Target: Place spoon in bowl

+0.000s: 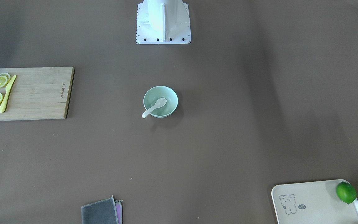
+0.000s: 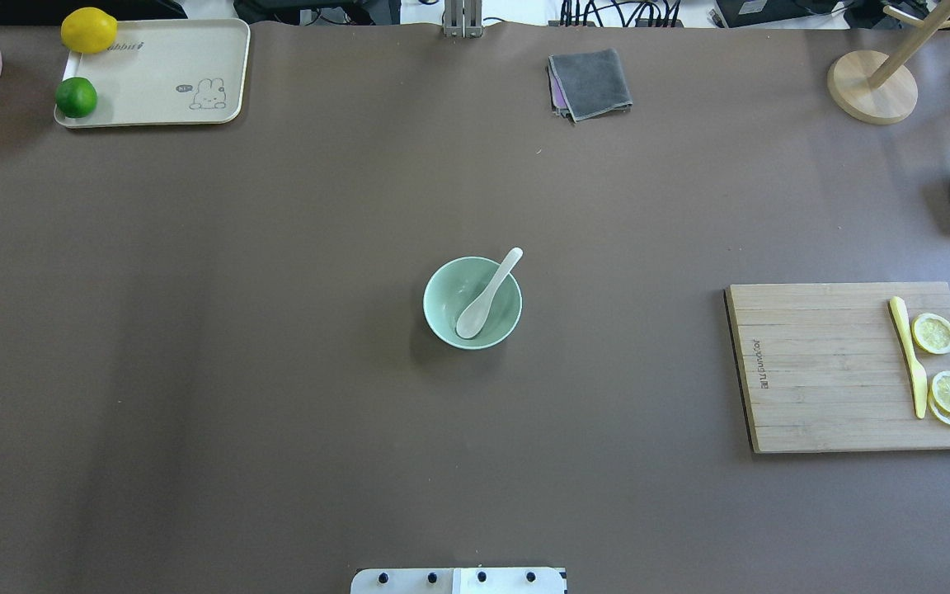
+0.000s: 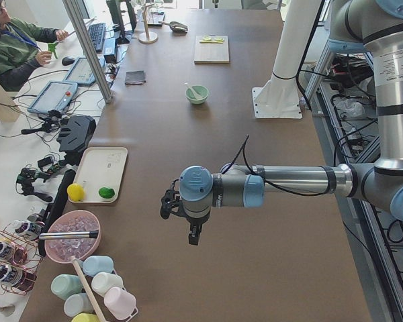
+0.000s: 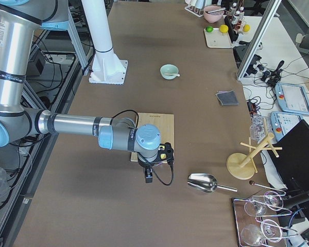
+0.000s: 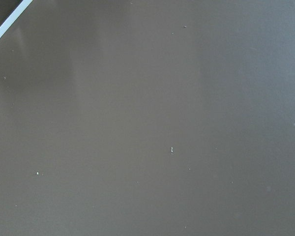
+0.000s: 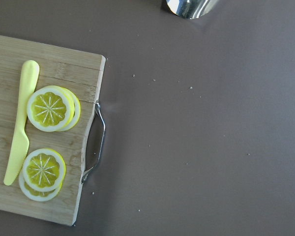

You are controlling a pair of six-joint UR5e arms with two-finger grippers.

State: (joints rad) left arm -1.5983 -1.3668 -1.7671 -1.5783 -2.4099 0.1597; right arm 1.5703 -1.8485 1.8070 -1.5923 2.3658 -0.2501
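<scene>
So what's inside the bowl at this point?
The spoon: its scoop lies in the bowl, with the handle leaning out over the rim. Nothing else shows inside; the patch of bowl floor under the scoop is covered.

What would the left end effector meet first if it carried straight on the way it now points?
The left end effector points down, so most likely the bare table; its wrist view shows nothing else directly beneath.

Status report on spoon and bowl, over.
Left gripper, right gripper: far from bowl, state unreadable. Spoon in bowl, handle over rim. No obstruction at bowl.
</scene>
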